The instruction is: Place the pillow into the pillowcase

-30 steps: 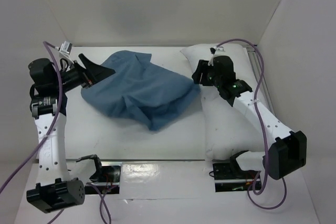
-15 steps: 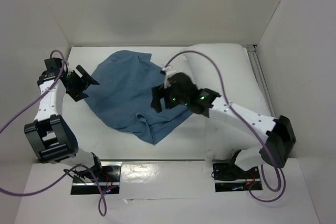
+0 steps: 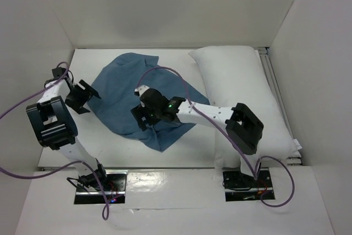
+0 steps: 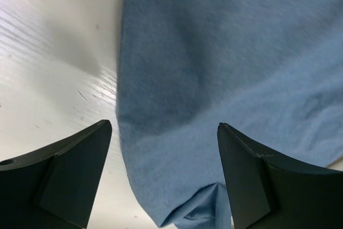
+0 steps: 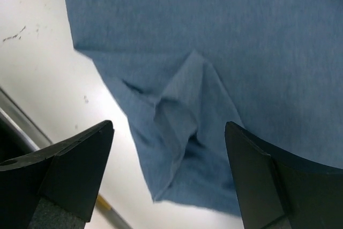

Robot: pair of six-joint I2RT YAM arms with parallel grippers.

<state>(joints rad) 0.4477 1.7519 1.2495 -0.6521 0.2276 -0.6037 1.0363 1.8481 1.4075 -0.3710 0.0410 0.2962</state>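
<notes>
Blue pillowcase (image 3: 126, 78) lies at nine o'clock of the pillow (image 3: 236, 81); left pincer (image 3: 83, 97) and right pincer (image 3: 141, 118), both spread, should each pinch one hem layer.

The pillowcase (image 3: 124, 89) is matt blue cloth, soft and creased. At three o'clock from it, the pillow (image 3: 236, 81) is smooth white fabric. The table (image 3: 110, 147) is white, faintly glossy and finely scuffed. The left gripper (image 4: 163, 127) and right gripper (image 5: 169, 124) look like matt black plastic.
</notes>
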